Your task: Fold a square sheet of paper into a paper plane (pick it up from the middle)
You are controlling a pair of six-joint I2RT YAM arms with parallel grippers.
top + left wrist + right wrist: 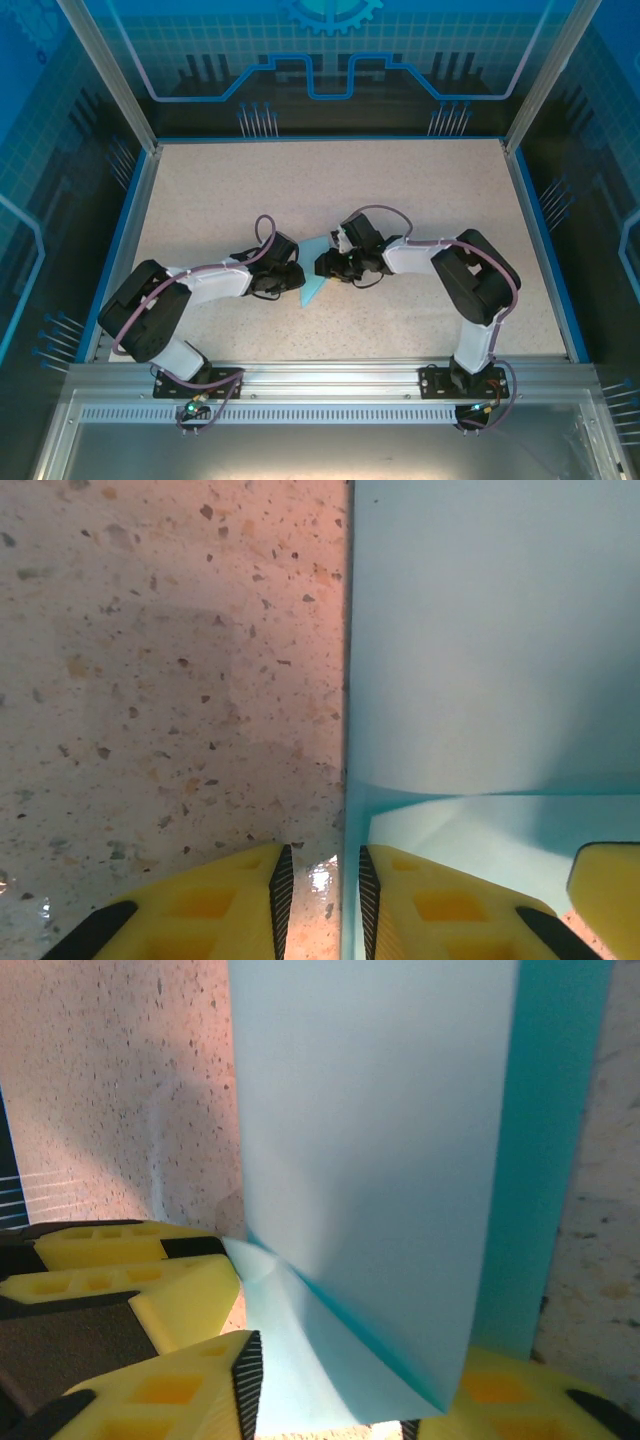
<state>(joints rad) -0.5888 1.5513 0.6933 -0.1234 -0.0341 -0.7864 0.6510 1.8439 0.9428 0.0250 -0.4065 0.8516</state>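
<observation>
Paper: creased, in the middle of the desk.
Left hand: fingers near together at the paper's straight edge; grip, cannot tell.
Right hand: paper between its fingers; grip, cannot tell.
Room: wide desk all around.

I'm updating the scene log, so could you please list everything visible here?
table: one, speckled beige with blue edging, under everything
sheet of paper: one, light blue, creased, middle of the table
wall panels: several, printed blue, around the table
frame posts: two, silver, at the table's far corners
rail: one, silver, near edge, bearing both bases
left arm: one, black and white, near left
right arm: one, black and white, near right
left gripper: one, yellow-fingered, astride the paper's edge
right gripper: one, yellow-fingered, either side of the paper
</observation>
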